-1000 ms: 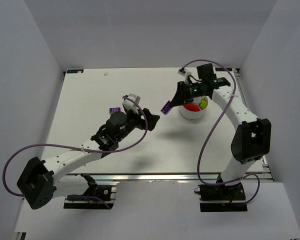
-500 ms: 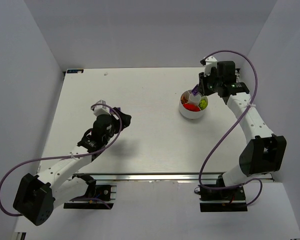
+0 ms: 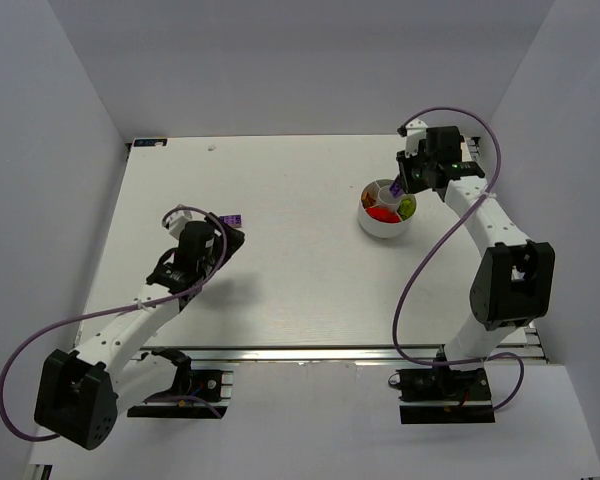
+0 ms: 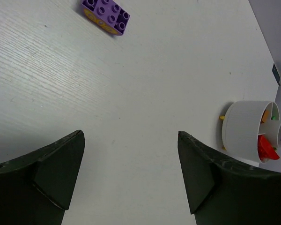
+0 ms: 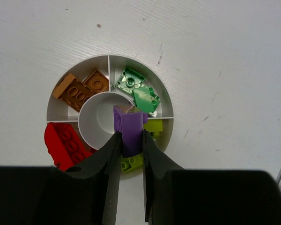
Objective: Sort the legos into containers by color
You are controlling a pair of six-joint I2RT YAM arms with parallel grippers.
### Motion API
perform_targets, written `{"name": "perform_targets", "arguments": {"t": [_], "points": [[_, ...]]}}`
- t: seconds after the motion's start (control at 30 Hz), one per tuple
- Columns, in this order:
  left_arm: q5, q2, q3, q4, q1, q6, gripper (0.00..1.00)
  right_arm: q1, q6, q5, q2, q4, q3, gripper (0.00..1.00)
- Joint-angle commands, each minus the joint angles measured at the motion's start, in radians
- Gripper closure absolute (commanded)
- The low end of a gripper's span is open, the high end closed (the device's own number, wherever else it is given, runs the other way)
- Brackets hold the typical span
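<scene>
My right gripper (image 5: 129,136) is shut on a purple lego (image 5: 129,125) and holds it above the round white divided bowl (image 5: 54,108), over the rim of its empty central cup (image 5: 97,123). The wedges hold orange legos (image 5: 79,89), green legos (image 5: 138,89), yellow-green legos (image 5: 133,161) and red legos (image 5: 65,143). The bowl also shows in the top view (image 3: 385,226) with the right gripper (image 3: 402,180) over it. A second purple lego (image 4: 106,14) lies on the table, also seen in the top view (image 3: 232,219). My left gripper (image 4: 131,140) is open and empty, just short of that lego.
The bowl (image 4: 246,136) shows at the right edge of the left wrist view. White walls surround the table (image 3: 280,290) on three sides. A small dark tag (image 3: 147,143) lies at the far left corner. The arms' bases sit at the near edge.
My right gripper has carried the purple lego from left of the bowl to over it. My left arm has pulled back to the left, leaving the other purple lego uncovered.
</scene>
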Motion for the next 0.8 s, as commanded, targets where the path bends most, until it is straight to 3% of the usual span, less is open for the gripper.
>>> {"name": "perform_targets", "arguments": {"t": [0.0, 0.13, 0.17, 0.3, 0.37, 0.53, 0.57, 0.67, 0.7, 0.73, 0.77], "points": [[-0.005, 0.027, 0.095, -0.068, 0.026, -0.040, 0.10, 0.000, -0.002, -0.023, 0.020, 0.037, 0.055, 1.00], [0.004, 0.080, 0.156, -0.102, 0.050, -0.051, 0.08, 0.000, 0.006, -0.050, 0.036, 0.028, 0.060, 0.89], [0.005, 0.102, 0.167, -0.113, 0.064, -0.064, 0.08, 0.000, 0.006, -0.054, 0.042, 0.025, 0.061, 0.74], [0.030, 0.169, 0.222, -0.151, 0.110, -0.103, 0.07, 0.000, 0.004, -0.064, 0.048, 0.016, 0.063, 0.45], [0.042, 0.201, 0.262, -0.183, 0.134, -0.126, 0.07, 0.000, 0.001, -0.069, 0.039, 0.017, 0.063, 0.39], [0.065, 0.329, 0.359, -0.229, 0.167, -0.143, 0.06, -0.005, -0.006, -0.106, 0.004, 0.016, 0.078, 0.33], [0.068, 0.353, 0.383, -0.264, 0.173, -0.140, 0.06, -0.008, -0.019, -0.126, -0.008, 0.008, 0.086, 0.25], [0.062, 0.470, 0.510, -0.350, 0.176, -0.050, 0.06, -0.049, -0.148, -0.355, -0.059, -0.033, 0.085, 0.10], [0.058, 0.499, 0.574, -0.372, 0.176, -0.019, 0.07, -0.069, -0.181, -0.441, -0.077, -0.035, 0.071, 0.11], [0.047, 0.555, 0.607, -0.389, 0.176, 0.019, 0.08, -0.106, -0.224, -0.647, -0.091, -0.055, 0.058, 0.10], [0.044, 0.582, 0.638, -0.412, 0.176, 0.122, 0.09, -0.115, -0.314, -0.723, -0.111, -0.076, 0.049, 0.11]]}}
